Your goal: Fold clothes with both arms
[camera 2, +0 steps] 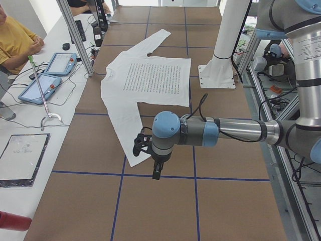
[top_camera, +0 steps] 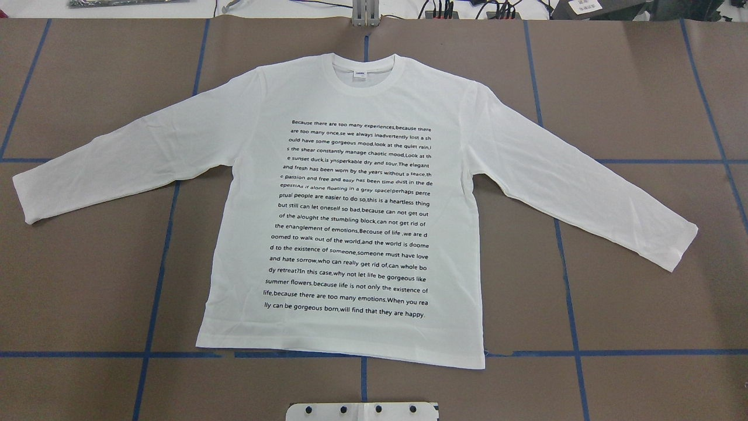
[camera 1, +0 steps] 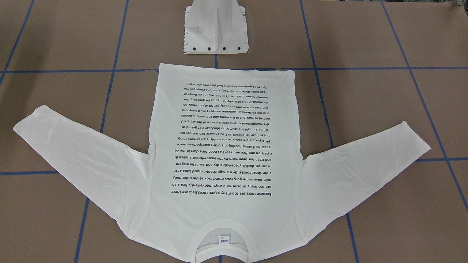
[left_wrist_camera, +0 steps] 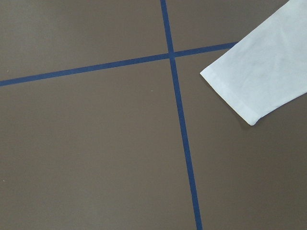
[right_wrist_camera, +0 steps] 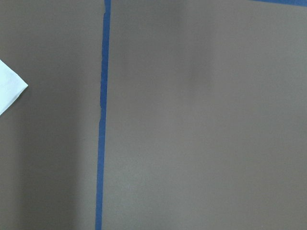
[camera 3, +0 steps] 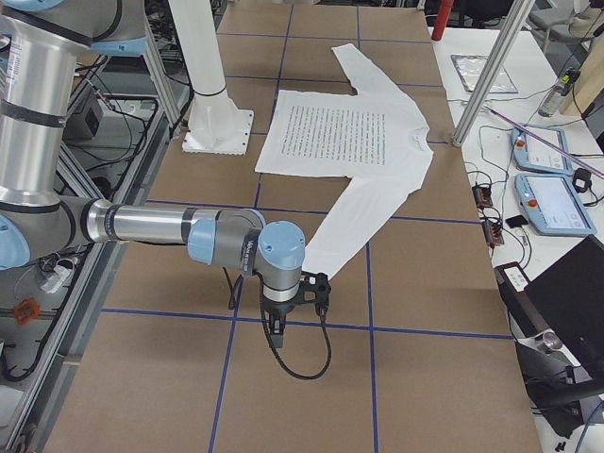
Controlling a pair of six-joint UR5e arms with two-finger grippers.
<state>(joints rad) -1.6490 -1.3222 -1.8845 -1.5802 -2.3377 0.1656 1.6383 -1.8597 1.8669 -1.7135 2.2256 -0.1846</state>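
You have one T-shirt (top_camera: 350,193) to count, with two sleeves (top_camera: 128,149), one collar (top_camera: 368,89), one neck label (top_camera: 359,74) and nineteen lines of print (top_camera: 350,216). You see two arms, the left arm (camera 2: 235,131) and the right arm (camera 3: 151,226), bearing one gripper each: the left gripper (camera 2: 157,174) and the right gripper (camera 3: 276,342). One cuff (left_wrist_camera: 240,91) lies near each gripper. One white pedestal (camera 1: 215,33) stands well apart from both grippers, and two tablets (camera 2: 61,64) lie well apart from the left gripper.

The white T-shirt (top_camera: 350,222) carries black printed lines, opening "Because there are too many experiences,because there" and closing "will find that they are happy." (the neck label (top_camera: 359,74) is too small to read).
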